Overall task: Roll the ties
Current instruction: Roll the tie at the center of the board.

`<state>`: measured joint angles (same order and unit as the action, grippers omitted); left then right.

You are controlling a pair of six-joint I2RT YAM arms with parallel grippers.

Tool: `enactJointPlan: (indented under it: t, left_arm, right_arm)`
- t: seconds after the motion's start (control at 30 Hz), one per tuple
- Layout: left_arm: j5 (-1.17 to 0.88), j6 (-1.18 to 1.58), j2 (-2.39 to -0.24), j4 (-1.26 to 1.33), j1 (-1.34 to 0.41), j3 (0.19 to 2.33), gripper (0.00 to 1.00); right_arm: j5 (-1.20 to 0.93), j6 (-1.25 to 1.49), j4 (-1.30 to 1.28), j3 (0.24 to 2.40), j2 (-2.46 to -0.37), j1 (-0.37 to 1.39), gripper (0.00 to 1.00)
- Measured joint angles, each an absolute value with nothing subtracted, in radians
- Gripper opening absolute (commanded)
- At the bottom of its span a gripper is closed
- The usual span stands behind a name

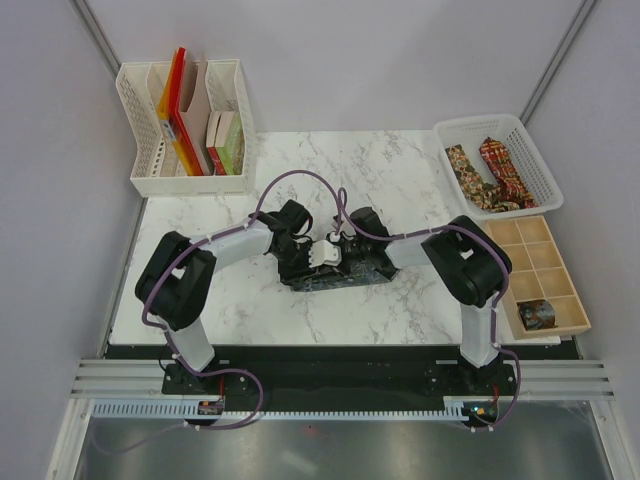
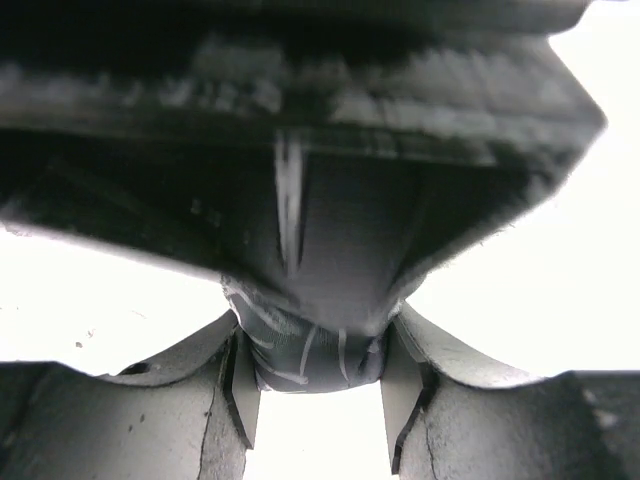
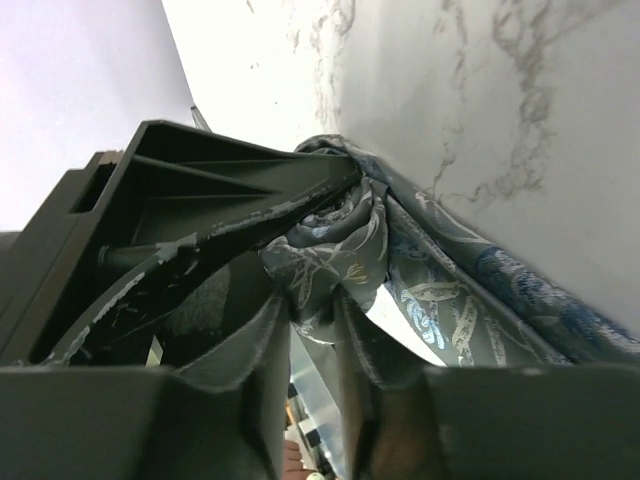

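A dark grey-green tie [image 1: 335,278] lies bunched in the middle of the marble table, and both grippers meet over it. My left gripper [image 1: 300,258] is shut on a fold of this tie [image 2: 320,290], with the cloth pinched between its fingertips [image 2: 395,335]. From the other side my right gripper [image 3: 313,300] is closing on a rolled fold of the same tie [image 3: 450,300], whose free length trails off across the table. A brown-gold tie [image 1: 462,165] and a red tie [image 1: 503,170] lie in the white basket [image 1: 540,170] at the back right.
A wooden compartment tray [image 1: 545,270] stands at the right edge, with a rolled dark tie [image 1: 536,315] in its near cell. A white file rack [image 1: 150,150] holding coloured folders stands at the back left. Grey walls close in both sides.
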<state>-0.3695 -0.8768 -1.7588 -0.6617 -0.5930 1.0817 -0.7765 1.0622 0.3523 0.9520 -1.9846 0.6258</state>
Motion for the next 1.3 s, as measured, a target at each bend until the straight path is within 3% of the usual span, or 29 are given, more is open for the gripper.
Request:
enactJointPlan:
  t: [0.13,0.43,0.77,0.87,1.17,1.3]
  left_arm:
    - [-0.37,-0.877,-1.759,-0.661,-0.593,1.082,0.4]
    - [-0.39,-0.879,-1.755,-0.65,-0.59,1.077,0.65]
    - [-0.453,-0.882,-1.697,-0.668,-0.59,1.066,0.81]
    - [-0.474,-0.88,-1.663,-0.674,-0.591,1.066,0.98]
    - [-0.542,-0.841,-1.513,-0.655,-0.558,1.041,1.0]
    - [-0.606,-0.735,-1.399,-0.613,-0.461,1.036,1.0]
  right_arm:
    - [-0.774,1.037,0.321,0.968,-1.988,0.624,0.0]
    - [-0.779,0.945,0.229,1.0,-1.989,0.606,0.0]
    - [-0.779,0.863,0.134,1.005,-2.012,0.564,0.0]
    - [-0.781,0.846,0.113,1.008,-2.024,0.553,0.0]
    - [-0.796,0.802,0.075,1.042,-2.051,0.543,0.0]
    - [-0.803,0.807,0.076,1.044,-2.057,0.541,0.0]
